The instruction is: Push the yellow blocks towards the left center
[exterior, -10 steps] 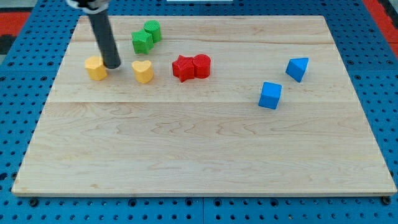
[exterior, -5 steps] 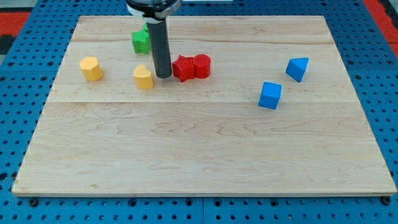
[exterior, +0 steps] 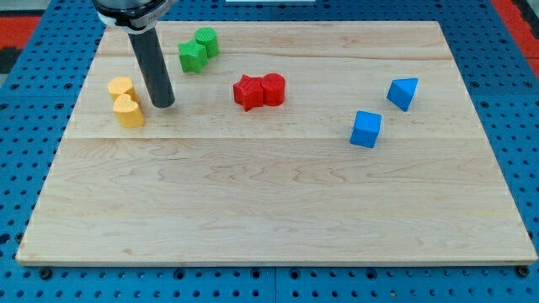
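Two yellow blocks sit touching near the board's left edge: a yellow block above and a yellow heart-like block just below it. My tip rests on the board a short way to the right of the lower yellow block, not touching it. The dark rod rises from the tip toward the view's top left.
Two green blocks sit together near the top, right of the rod. Two red blocks touch near the centre top. A blue cube and a blue wedge-like block lie at the right. The wooden board lies on a blue pegboard.
My tip moved right past the heart block, then back left, pushing the yellow heart block left until it touches the other yellow block. The other blocks have not moved.
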You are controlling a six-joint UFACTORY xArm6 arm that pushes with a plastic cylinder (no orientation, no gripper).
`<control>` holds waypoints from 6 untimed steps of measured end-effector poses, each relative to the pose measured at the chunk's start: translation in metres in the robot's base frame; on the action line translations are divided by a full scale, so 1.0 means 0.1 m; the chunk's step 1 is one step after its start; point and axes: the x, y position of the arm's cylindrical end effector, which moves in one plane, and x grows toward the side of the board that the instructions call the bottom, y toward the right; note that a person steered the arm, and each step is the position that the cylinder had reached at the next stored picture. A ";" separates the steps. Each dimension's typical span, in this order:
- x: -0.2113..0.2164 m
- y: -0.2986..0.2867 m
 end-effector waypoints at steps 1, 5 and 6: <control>-0.01 0.04; -0.08 0.07; -0.16 0.07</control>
